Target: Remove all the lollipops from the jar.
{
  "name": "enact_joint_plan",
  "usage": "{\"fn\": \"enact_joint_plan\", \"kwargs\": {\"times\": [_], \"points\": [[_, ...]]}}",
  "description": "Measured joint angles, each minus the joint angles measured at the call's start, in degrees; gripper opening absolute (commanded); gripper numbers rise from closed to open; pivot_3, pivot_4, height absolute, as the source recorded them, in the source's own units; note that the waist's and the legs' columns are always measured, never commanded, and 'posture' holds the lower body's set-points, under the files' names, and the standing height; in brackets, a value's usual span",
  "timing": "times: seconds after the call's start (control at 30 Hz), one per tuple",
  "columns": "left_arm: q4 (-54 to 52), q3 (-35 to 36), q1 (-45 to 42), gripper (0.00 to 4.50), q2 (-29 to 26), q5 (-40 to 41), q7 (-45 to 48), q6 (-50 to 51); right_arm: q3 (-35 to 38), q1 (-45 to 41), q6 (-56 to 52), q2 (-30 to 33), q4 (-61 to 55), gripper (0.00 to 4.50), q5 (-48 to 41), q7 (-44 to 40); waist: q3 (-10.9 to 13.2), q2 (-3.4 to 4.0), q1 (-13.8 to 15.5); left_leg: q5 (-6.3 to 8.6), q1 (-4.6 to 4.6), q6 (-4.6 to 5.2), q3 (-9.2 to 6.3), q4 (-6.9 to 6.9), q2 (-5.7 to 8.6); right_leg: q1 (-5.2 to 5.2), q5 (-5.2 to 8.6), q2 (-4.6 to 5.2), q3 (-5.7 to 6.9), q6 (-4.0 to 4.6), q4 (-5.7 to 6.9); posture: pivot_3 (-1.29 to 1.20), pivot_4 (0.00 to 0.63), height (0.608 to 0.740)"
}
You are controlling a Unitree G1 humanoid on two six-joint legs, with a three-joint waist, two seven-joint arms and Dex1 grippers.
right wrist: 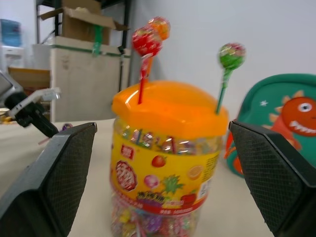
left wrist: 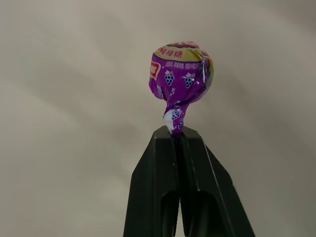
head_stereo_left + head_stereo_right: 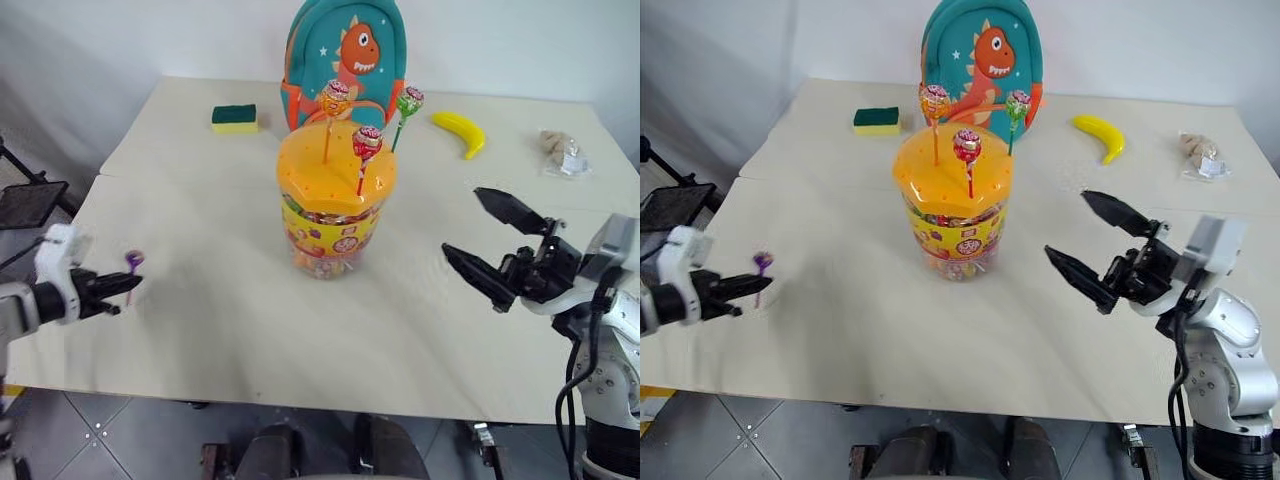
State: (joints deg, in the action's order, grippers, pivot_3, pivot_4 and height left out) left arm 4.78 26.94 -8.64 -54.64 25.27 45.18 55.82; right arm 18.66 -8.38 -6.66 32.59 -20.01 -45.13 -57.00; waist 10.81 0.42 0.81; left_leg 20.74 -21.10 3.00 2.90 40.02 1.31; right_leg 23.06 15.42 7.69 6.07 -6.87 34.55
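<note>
The jar (image 3: 329, 215), a clear tub with a domed orange lid, stands mid-table. Three lollipops rise from holes in its lid: an orange one (image 3: 334, 99), a green one (image 3: 409, 101) and a red one (image 3: 367, 143). My left gripper (image 3: 120, 287) hovers over the table's left edge, shut on the stick of the purple lollipop (image 2: 180, 74), whose head sticks out past the fingertips. To the right of the jar, my right gripper (image 3: 482, 238) is open wide, facing the jar (image 1: 165, 158) and apart from it.
A teal dinosaur backpack (image 3: 345, 55) stands right behind the jar. A green-yellow sponge (image 3: 234, 118) lies at the back left, a banana (image 3: 461, 132) and a small clear packet (image 3: 563, 153) at the back right. The table's front edge (image 3: 300, 405) is near.
</note>
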Motion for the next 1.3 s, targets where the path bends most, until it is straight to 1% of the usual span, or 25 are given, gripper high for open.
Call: {"fn": "enact_joint_plan", "kwargs": {"times": [0.07,0.1,0.23,0.33,0.47,0.53,0.63,0.67,0.73,0.8,0.87,0.9,0.97,1.07,1.13,1.17,1.23,1.3], "points": [[-2.8,2.2,4.8,0.01,1.2,0.6,-0.6,0.1,-0.3,-0.1,0.1,0.5,1.9,4.50,0.7,-1.8,0.0,0.02,0.0,0.03,-0.01,-0.06,-0.01,-0.04,-0.08,0.05,0.03,-0.03,0.04,0.05,0.01,0.00,0.150,0.740],[-3.6,2.4,5.7,0.24,1.3,0.7,-0.6,-0.1,-0.3,-0.1,0.1,0.8,2.4,4.50,0.8,-2.3,0.0,0.05,0.0,0.04,0.01,-0.10,0.00,-0.06,-0.10,0.09,0.05,-0.05,0.05,0.09,0.07,0.00,0.150,0.740],[-4.6,3.5,7.8,1.27,1.8,1.5,-0.5,-0.2,-0.3,-0.1,0.4,1.0,3.3,4.50,1.0,-4.0,-0.1,0.36,-0.5,0.03,0.02,-0.14,0.08,-0.12,-0.12,0.19,0.08,-0.10,0.05,0.14,0.16,0.00,0.150,0.740],[-4.8,3.5,7.9,2.17,2.1,2.3,-0.2,-0.4,-0.2,-0.1,0.4,1.3,3.7,4.50,1.0,-4.8,-0.1,0.43,-0.7,-0.02,0.03,-0.15,0.13,-0.11,-0.12,0.19,0.08,-0.09,0.03,0.14,0.20,0.00,0.150,0.740],[-2.9,3.6,8.2,3.33,1.7,2.1,1.6,-4.7,0.8,0.1,0.2,2.4,3.7,4.50,0.5,-5.3,-0.1,0.43,-0.8,-0.06,0.02,-0.19,0.15,-0.11,-0.17,0.25,0.09,-0.10,0.02,0.15,0.23,0.00,0.150,0.740],[2.3,5.2,9.1,3.33,-0.3,2.0,6.6,-10.9,2.1,0.7,-0.3,2.7,3.6,4.50,-0.6,-5.2,-0.1,0.38,-0.9,-0.04,-0.08,-0.22,0.17,-0.12,-0.20,0.39,0.12,-0.12,0.04,0.21,0.30,0.00,0.150,0.740],[8.7,10.3,8.9,3.33,-3.9,3.5,18.4,-21.7,4.4,0.9,-1.8,3.7,3.5,4.50,-2.5,-4.6,-0.1,0.37,-1.0,-0.01,-0.12,-0.24,0.24,-0.13,-0.21,0.45,0.15,-0.11,0.06,0.26,0.28,0.00,0.150,0.740],[10.1,11.5,7.7,3.33,-5.9,4.5,23.2,-24.5,5.4,0.8,-2.4,4.2,3.5,4.50,-3.4,-4.3,-0.1,0.37,-1.0,-0.01,-0.11,-0.23,0.26,-0.13,-0.21,0.45,0.15,-0.10,0.07,0.26,0.28,0.00,0.150,0.740],[11.0,11.6,4.1,3.33,-7.6,5.7,27.6,-26.7,6.6,0.4,-3.2,4.8,3.4,4.50,-4.5,-3.5,-0.1,0.37,-0.6,-0.01,-0.10,-0.21,0.23,-0.11,-0.17,0.39,0.15,-0.05,0.09,0.26,0.26,0.00,0.150,0.740],[9.1,8.8,-2.6,3.33,-7.9,8.6,30.8,-26.7,7.1,-0.5,-3.8,4.9,3.2,4.50,-5.8,-2.7,-0.1,0.39,0.1,-0.03,-0.11,-0.18,0.22,-0.07,-0.14,0.35,0.12,0.00,0.06,0.22,0.24,0.00,0.150,0.740],[5.2,3.9,-10.3,3.68,-5.4,11.8,31.2,-24.5,7.4,-1.2,-4.4,4.7,2.7,4.50,-7.1,-2.2,-0.1,0.39,0.6,-0.05,-0.13,-0.13,0.18,-0.02,-0.10,0.32,0.09,0.00,0.05,0.17,0.30,0.00,0.150,0.740],[3.5,1.0,-15.9,3.88,-2.4,13.1,30.2,-23.4,7.6,-1.6,-4.5,4.6,2.2,4.50,-7.4,-1.8,-0.1,0.40,0.8,-0.08,-0.12,-0.09,0.14,-0.01,-0.03,0.31,0.08,0.01,0.05,0.16,0.40,0.00,0.150,0.740],[0.7,-4.8,-24.7,4.47,3.8,14.8,27.4,-21.8,7.5,-1.9,-4.5,4.0,1.5,4.50,-7.6,-0.9,-0.1,0.28,0.9,-0.10,-0.16,-0.06,0.16,0.03,0.02,0.33,0.06,-0.20,0.11,0.12,0.48,0.00,0.150,0.740],[-0.6,-12.7,-35.0,4.47,13.3,14.8,23.3,-21.6,7.3,-1.8,-4.5,3.1,0.8,4.50,-7.6,0.1,-0.1,0.19,0.7,-0.13,-0.15,0.02,0.40,0.01,0.13,0.40,0.04,-0.36,0.33,0.07,0.54,0.00,0.150,0.740],[0.9,-16.4,-41.4,4.47,20.1,14.2,20.0,-21.8,7.6,-1.2,-4.4,2.9,0.6,4.50,-7.4,0.6,-0.1,0.11,0.6,-0.14,-0.15,0.08,0.57,0.02,0.12,0.42,0.01,-0.38,0.38,0.01,0.48,0.00,0.150,0.740],[1.2,-18.1,-43.9,4.47,22.3,13.8,18.6,-21.8,7.5,-1.2,-4.4,2.7,0.3,4.50,-7.2,0.8,0.0,0.05,0.4,-0.15,-0.16,0.09,0.67,0.01,0.09,0.44,-0.01,-0.41,0.37,-0.03,0.40,0.00,0.150,0.740],[3.2,-19.9,-47.6,4.47,24.7,13.4,17.0,-21.5,7.6,-1.0,-4.3,2.7,-0.2,4.50,-6.9,1.3,0.0,0.05,0.0,-0.15,-0.09,0.09,0.81,-0.02,-0.01,0.45,0.01,-0.48,0.31,-0.06,0.37,0.00,0.150,0.740],[5.0,-20.7,-49.6,4.47,25.2,13.1,16.7,-21.2,7.7,-0.2,-4.0,2.6,-0.3,4.50,-6.6,1.8,0.0,0.05,-0.3,-0.16,-0.08,0.06,0.84,-0.04,-0.12,0.45,0.01,-0.57,0.29,-0.07,0.33,0.00,0.150,0.740]]}}
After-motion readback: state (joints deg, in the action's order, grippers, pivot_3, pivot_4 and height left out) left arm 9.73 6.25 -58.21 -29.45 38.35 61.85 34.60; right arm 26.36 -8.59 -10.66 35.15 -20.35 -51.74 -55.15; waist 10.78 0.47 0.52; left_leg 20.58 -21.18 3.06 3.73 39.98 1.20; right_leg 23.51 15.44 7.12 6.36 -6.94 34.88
